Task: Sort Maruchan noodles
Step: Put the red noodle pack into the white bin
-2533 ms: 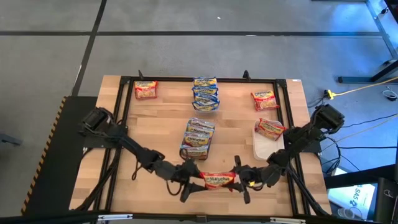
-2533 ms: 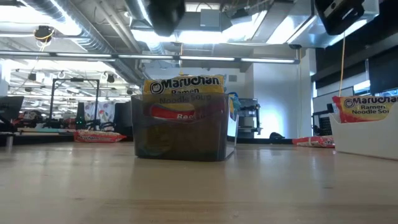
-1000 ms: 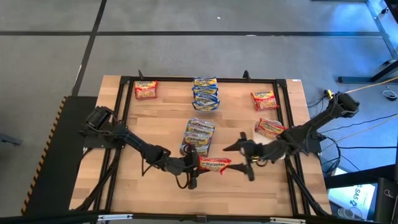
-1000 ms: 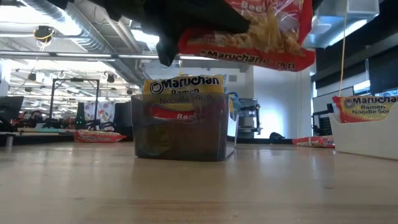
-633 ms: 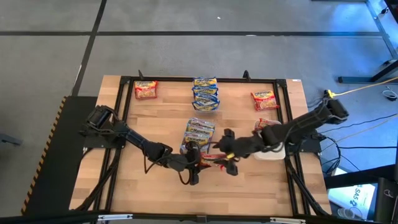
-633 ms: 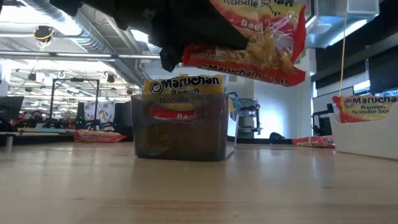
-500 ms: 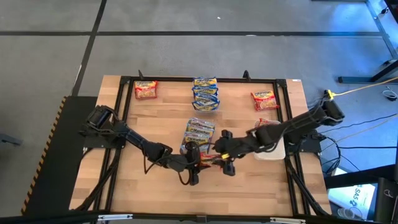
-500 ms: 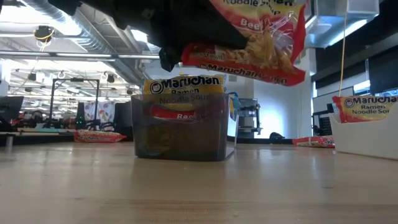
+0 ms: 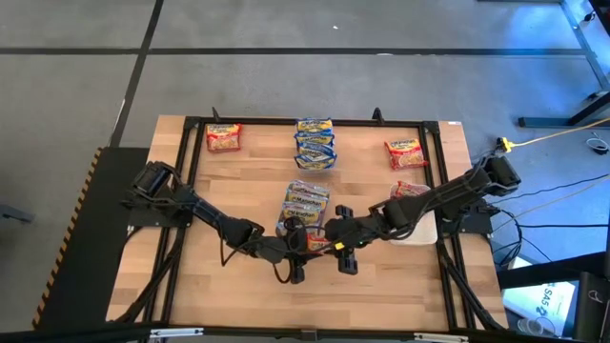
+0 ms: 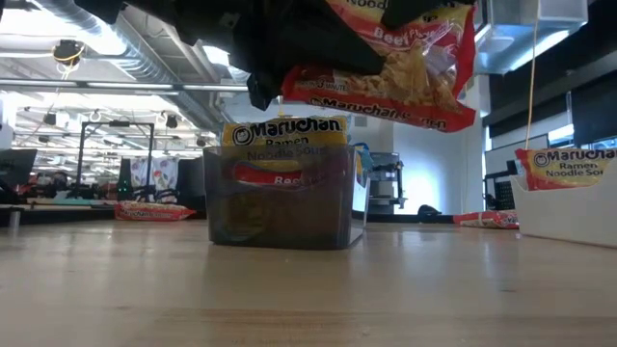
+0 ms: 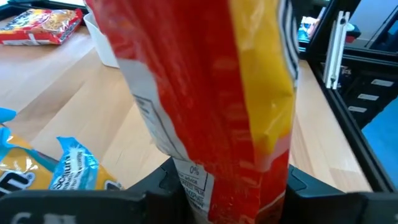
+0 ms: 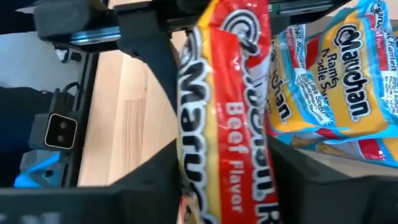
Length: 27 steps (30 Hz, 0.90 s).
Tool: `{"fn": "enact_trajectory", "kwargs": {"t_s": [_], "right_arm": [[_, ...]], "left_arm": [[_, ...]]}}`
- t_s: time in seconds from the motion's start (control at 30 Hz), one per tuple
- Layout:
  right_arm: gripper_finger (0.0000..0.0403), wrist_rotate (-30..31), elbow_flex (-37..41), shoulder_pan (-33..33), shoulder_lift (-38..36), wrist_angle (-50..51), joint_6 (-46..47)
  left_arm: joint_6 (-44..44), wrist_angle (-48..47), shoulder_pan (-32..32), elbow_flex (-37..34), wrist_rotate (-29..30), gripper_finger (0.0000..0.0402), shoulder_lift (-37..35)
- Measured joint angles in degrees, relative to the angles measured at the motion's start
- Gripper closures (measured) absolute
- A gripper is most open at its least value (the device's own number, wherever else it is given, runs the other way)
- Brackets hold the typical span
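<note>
A red-orange and yellow Maruchan packet (image 9: 319,244) hangs in the air between my two grippers, near the middle of the table; the low view shows the packet (image 10: 386,67) tilted high above the tabletop. My left gripper (image 9: 301,247) is shut on its left end. My right gripper (image 9: 334,237) is open, and its fingers (image 12: 163,180) stand on either side of the packet's right part (image 12: 227,118); whether they touch it, I cannot tell. Other packets stand in the dark basket (image 9: 303,208) just beyond. A stack of blue-labelled packets (image 9: 315,143) lies near the far edge. My left gripper pinches the packet by its left end (image 11: 214,186) between the two fingers (image 11: 158,182), coming level from the table's left, along its length. The packet is lifted clear of the table and sticks out past the fingers toward the right arm, slightly tilted.
A pale tub (image 9: 419,221) at the right holds one red packet (image 9: 412,195). Loose red packets lie at the far left (image 9: 223,137) and far right (image 9: 405,151). A black frame (image 9: 195,122) rims the table. Bare wood lies along the near edge (image 9: 315,300).
My right gripper has moved from nearer the near edge toward the table's far side until its open fingers stand astride the packet's free end. My left gripper has kept the packet aloft but carried it toward the table's far side and a little lower; the packet has tipped a little.
</note>
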State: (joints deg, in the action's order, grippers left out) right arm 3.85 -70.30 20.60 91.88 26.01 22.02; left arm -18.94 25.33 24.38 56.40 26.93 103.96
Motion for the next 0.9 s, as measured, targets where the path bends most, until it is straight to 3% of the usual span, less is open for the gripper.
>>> {"fn": "enact_trajectory", "kwargs": {"t_s": [0.23, 0.37, 0.57, 0.7, 0.9], "right_arm": [[0.0314, -0.74, -0.01, 0.09, 0.00, -0.22, -1.46], [0.0315, -0.83, -0.01, -0.02, -0.32, 0.03, -2.24], [0.0307, -2.04, 0.02, 0.35, -4.88, 6.44, -1.61], [0.0316, -1.46, 0.02, 0.45, -10.90, 16.19, -0.98], [0.0308, 4.25, 1.64, 0.38, -21.46, 34.17, 5.10]], "left_arm": [[-1.83, 0.23, 0.07, 0.00, -0.87, 0.0238, -0.01], [-2.13, -0.31, 0.10, 0.00, -1.37, 0.0208, -0.46], [-2.98, -5.39, 0.88, 0.00, -1.52, 0.0203, -4.02], [-3.57, -8.81, 1.83, -0.01, -1.53, 0.0205, -5.59], [-3.91, -9.37, 3.04, 0.00, -1.15, 0.0205, -5.62]]}}
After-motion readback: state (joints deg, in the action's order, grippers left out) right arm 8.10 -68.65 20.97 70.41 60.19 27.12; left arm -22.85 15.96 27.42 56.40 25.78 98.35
